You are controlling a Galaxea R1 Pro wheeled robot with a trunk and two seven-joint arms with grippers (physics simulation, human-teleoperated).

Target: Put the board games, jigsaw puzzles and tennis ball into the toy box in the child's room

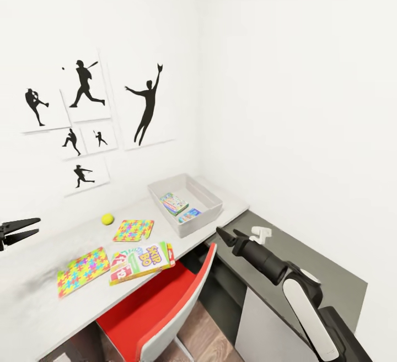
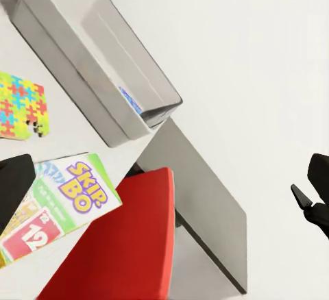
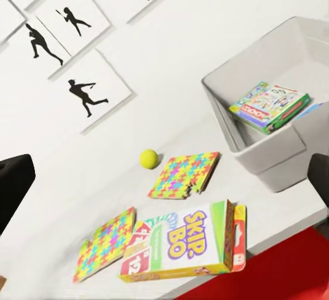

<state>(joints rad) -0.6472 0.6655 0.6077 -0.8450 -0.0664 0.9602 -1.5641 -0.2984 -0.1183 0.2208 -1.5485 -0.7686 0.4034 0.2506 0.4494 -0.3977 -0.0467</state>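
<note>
The light-grey toy box stands on the white table at its right end. Two board games lie inside it, a green-edged one and a blue one. The Skip-Bo board game lies at the table's front edge. One jigsaw puzzle is beside the tennis ball, and another jigsaw puzzle lies to the left. My left gripper hovers open above the table's left part. My right gripper is open and empty, just right of the toy box, over the dark-grey cabinet.
A red chair is pushed under the table below the Skip-Bo box. A lower dark-grey-topped cabinet adjoins the table on the right, under my right arm. Black silhouette sports pictures hang on the white wall behind.
</note>
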